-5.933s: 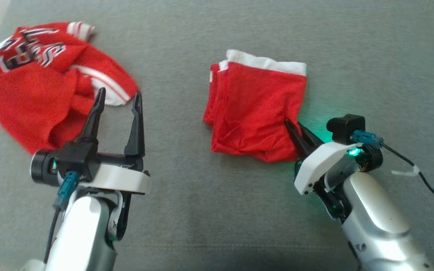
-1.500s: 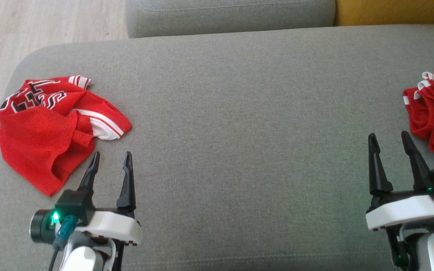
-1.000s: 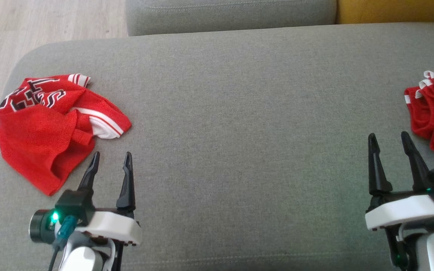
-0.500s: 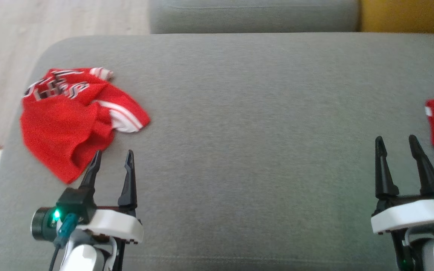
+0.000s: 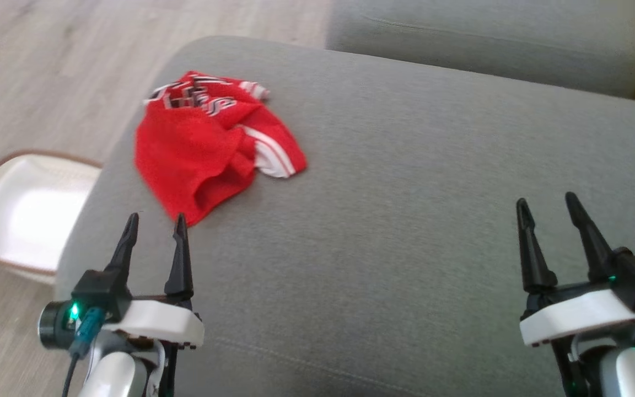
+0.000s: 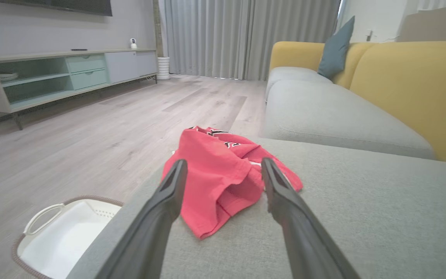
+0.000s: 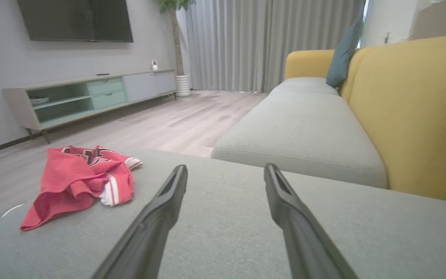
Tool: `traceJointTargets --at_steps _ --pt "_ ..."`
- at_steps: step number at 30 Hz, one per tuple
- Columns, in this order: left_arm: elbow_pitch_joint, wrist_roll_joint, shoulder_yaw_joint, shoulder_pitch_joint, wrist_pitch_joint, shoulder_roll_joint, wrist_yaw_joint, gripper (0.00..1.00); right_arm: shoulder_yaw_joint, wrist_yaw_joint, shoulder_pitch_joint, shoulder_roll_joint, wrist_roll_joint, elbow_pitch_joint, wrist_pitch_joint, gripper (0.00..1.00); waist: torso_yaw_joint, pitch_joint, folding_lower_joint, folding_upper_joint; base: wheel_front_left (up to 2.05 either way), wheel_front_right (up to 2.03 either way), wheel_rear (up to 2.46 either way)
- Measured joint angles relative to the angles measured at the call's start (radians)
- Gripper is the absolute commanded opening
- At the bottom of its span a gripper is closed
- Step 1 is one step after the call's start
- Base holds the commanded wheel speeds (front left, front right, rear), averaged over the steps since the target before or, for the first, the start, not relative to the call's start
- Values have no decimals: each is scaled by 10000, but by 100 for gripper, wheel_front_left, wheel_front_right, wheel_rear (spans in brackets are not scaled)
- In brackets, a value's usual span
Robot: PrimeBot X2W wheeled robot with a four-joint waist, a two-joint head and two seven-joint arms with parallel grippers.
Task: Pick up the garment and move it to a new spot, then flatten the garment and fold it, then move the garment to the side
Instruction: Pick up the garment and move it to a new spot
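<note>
1. We see a grey seat [image 5: 405, 231] across the head view, with a second grey seat [image 5: 483, 49] beyond it.
2. Behind both seats we see a yellow back [image 6: 409, 89]; a teal pillow [image 6: 335, 48] leans on it at the far end.
3. A white basket [image 5: 25, 209] with a brown rim stands on the pale wood floor [image 5: 47, 82], just beside the near seat's left end.
4. Across the floor we see a long low cabinet [image 6: 64, 73] against the wall, with open shelves and pale green drawers; a small white device [image 7: 154, 64] sits on top.
5. A dark TV [image 7: 76, 19] hangs above the cabinet.
6. Grey curtains [image 6: 246, 37] hang at the far wall; we see a white pot [image 7: 183, 84] with a plant beside them.
</note>
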Motion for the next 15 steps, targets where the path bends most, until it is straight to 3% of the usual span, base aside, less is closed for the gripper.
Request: traceJointTargets --at_steps 7,15 --pt "0 -35 265 0 -75 10 0 100 182 0 -16 -50 -56 -117 117 100 736 -12 0 0 0 0 0" --pt "-10 -35 288 0 -84 -4 -8 100 196 0 -16 -54 -56 -155 163 100 943 10 0 0 0 0 0"
